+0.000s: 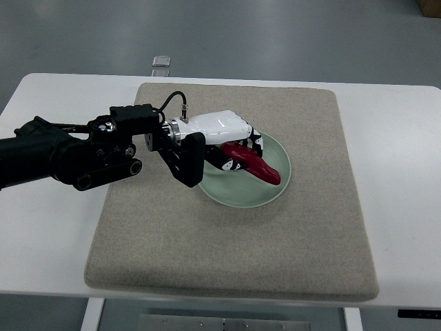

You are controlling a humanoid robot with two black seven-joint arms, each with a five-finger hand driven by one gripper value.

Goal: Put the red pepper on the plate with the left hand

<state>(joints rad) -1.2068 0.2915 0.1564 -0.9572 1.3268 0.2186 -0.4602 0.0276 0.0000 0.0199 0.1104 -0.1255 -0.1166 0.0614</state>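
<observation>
1. Table [48, 234]: a white top, its near edge at the bottom of the view; it carries everything listed below.
2. Mat [227, 248]: a beige fabric square lying flat on the table, extending nearer than, beyond and to both sides of the left hand.
3. Left arm [48, 157]: black, entering from the left edge and running almost level across the view, with a cable looping above the wrist.
4. Left hand [224, 141]: a white shell with black joints, reaching over the far-left rim of the plate. The back of the hand faces up and the fingers curl downward around the thick end of the red pepper, holding it.
5. Red pepper [256, 165]: a dark red, elongated body protruding from under the fingers. Its long axis runs diagonally, from the hand toward the lower right, and its free end points that way. It lies over the inside of the plate; whether it touches the plate surface cannot be told.
6. Plate [241, 196]: pale green, round and shallow, resting on the mat directly under the hand's fingers.
</observation>
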